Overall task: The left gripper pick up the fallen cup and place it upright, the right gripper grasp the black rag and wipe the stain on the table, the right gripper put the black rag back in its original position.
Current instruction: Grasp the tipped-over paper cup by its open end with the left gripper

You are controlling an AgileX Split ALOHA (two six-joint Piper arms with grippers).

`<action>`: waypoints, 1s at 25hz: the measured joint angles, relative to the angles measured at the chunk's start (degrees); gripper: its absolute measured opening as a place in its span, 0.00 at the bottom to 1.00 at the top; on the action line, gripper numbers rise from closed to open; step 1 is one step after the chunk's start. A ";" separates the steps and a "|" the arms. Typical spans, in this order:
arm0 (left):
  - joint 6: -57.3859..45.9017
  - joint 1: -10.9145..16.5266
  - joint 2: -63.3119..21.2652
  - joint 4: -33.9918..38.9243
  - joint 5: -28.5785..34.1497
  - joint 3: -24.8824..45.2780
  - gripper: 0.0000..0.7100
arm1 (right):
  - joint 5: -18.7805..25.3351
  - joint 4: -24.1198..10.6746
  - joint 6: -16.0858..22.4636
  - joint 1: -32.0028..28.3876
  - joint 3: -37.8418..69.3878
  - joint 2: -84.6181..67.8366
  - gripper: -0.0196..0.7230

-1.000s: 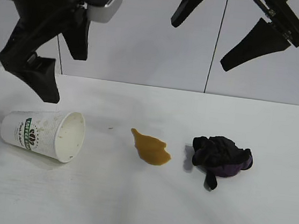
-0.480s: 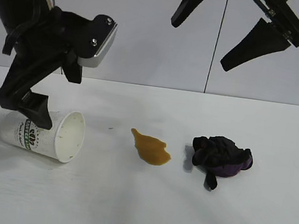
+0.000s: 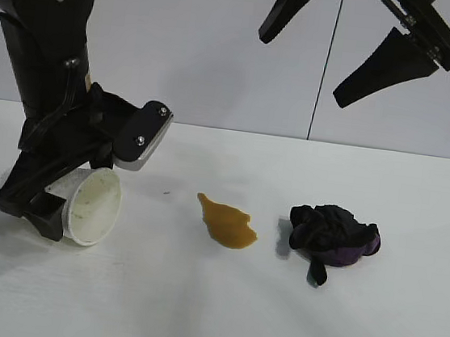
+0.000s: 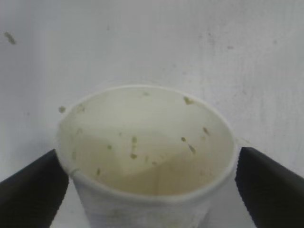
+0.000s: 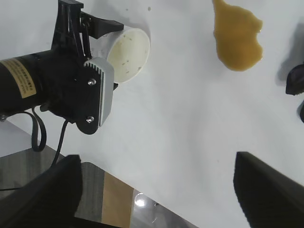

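The left gripper (image 3: 59, 198) is down at the table (image 3: 192, 311), its fingers (image 3: 44, 217) spread wide on either side of the paper cup (image 3: 90, 206) without pinching it. In the left wrist view one black finger (image 4: 31, 187) stands just beside each flank of the cup (image 4: 147, 152), and whether they touch its wall cannot be told. The cup lies on its side at about 9 o'clock of the table as the exterior camera sees it, its open mouth turned toward that camera and slightly toward the stain, its white inside dotted with brown specks.

The stain (image 3: 227, 222), a glossy yellow-brown blotch, sits near the table's middle, at 3 o'clock from the cup and apart from it. The black rag (image 3: 333, 236), bunched with a purple tinge, lies at 3 o'clock from the stain, near it but not touching.

The right gripper (image 3: 337, 43) hangs high at about 1 o'clock, well above the rag, its fingers (image 3: 383, 68) spread and holding nothing. From its wrist camera the cup (image 5: 128, 52), the left gripper (image 5: 76, 33) and the stain (image 5: 237, 40) all show below.
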 joint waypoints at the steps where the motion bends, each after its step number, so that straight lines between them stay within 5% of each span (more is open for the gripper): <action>1: -0.04 0.00 0.27 0.01 -0.84 0.00 0.97 | 0.00 -0.12 0.00 0.00 0.00 0.00 0.84; 9: -0.11 0.00 0.53 0.17 -5.20 0.00 0.96 | 0.00 -1.32 0.00 0.00 0.00 0.00 0.84; 16: -1.42 0.00 0.53 0.17 -5.53 0.00 0.77 | 0.00 -1.42 0.00 0.00 0.00 0.00 0.84; 25: -4.40 0.00 -1.24 -4.47 -11.95 0.00 0.76 | 0.00 -1.43 0.00 0.00 0.00 0.00 0.84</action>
